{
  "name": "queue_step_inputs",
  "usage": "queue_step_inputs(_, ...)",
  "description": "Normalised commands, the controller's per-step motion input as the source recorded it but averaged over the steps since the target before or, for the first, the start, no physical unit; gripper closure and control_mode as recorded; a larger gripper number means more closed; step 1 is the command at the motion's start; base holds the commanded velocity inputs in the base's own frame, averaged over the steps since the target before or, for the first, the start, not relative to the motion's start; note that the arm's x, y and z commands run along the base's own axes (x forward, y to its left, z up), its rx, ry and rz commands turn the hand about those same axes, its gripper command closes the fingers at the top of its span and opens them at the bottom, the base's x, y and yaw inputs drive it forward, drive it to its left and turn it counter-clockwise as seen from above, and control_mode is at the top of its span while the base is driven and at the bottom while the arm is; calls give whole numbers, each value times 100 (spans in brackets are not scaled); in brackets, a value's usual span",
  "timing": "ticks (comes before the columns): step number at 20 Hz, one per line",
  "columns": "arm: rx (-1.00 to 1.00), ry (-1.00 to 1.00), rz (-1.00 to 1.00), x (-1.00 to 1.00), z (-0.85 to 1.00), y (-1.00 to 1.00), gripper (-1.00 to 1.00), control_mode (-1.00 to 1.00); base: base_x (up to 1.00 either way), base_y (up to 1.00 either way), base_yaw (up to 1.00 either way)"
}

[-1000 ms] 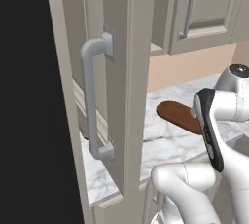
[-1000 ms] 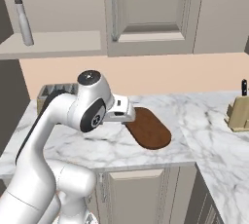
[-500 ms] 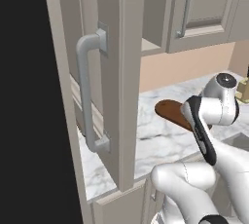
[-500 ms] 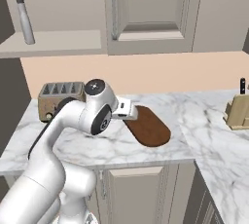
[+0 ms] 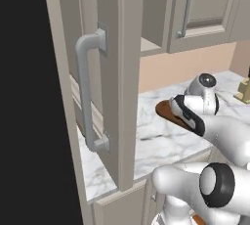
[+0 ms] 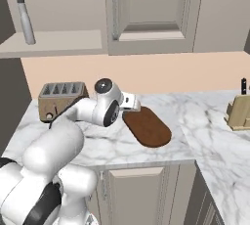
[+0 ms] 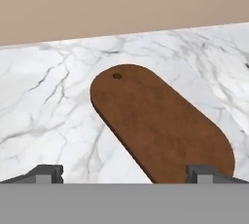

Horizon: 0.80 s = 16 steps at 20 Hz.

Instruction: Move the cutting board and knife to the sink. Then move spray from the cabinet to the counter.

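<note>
The counter (image 6: 205, 121) carries nearly everything the task concerns, and nothing on it looks moved so far. The cabinet (image 6: 146, 13) above has its open shelf niche, where the spray (image 6: 25, 17) stands upright at the left end, not yet brought down, so the second half of the task looks untouched. Below, the cutting board (image 7: 160, 125) lies flat on the marble, set at a slant with its hole end toward the wall; it is not in the sink, so the first move is not done either. A toaster (image 6: 61, 98) sits near the wall to the board's left, and a knife block (image 6: 239, 111) stands well apart on the right. The gripper (image 7: 124, 173) hangs over the near end of the board with its fingers spread as wide as they go, holding nothing. Judging from this, the robot is only at the approach to the board.
</note>
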Motion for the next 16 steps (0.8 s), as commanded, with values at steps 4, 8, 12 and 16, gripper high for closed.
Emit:
queue_step_inputs(4, 0, 0, 0, 89, -1, 0, -100, -100, 0, 0, 0)
queue_step_inputs(8, 0, 0, 1, 86, -4, 0, -100, -100, 0, 0, 0)
queue_step_inputs(12, 0, 0, 6, 69, -8, -5, -100, -100, 0, 0, 0)
queue_step_inputs(16, 0, 0, 7, 45, -19, -20, -100, -100, 0, 0, 0)
